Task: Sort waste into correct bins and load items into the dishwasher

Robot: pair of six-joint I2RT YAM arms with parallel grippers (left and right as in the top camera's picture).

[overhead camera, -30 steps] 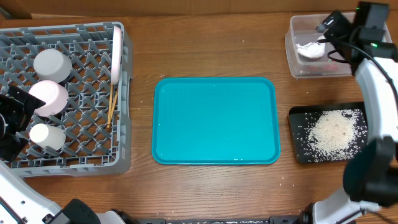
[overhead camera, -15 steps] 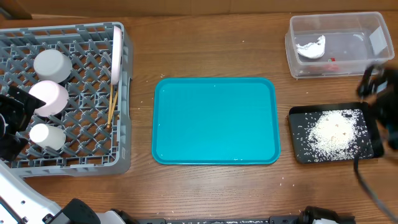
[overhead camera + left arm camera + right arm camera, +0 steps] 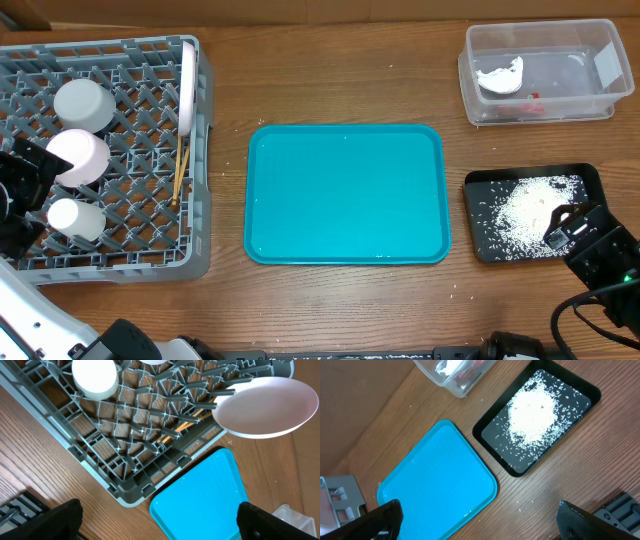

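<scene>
The grey dishwasher rack (image 3: 120,262) at the left holds an upright white plate (image 3: 188,85), two pale bowls (image 3: 82,103) (image 3: 78,155), a small cup (image 3: 75,218) and chopsticks (image 3: 180,170). My left gripper (image 3: 20,190) hovers open over the rack's left side, empty (image 3: 157,525). A crumpled napkin (image 3: 500,78) and a red wrapper (image 3: 536,98) lie in the clear tub (image 3: 600,100). Rice (image 3: 530,212) is piled in the black tray (image 3: 478,215). My right gripper (image 3: 575,232) hangs open and empty at that tray's front right corner (image 3: 482,522).
A bare teal serving tray (image 3: 345,195) lies mid-table between the rack and the bins. A few stray rice grains (image 3: 520,504) dot the wood in front of the black tray. The rack's corner (image 3: 340,497) shows at the right wrist view's left edge.
My right arm has swung from over the clear tub at the back right down to the table's front right, beside the black tray. The left arm has not moved.
</scene>
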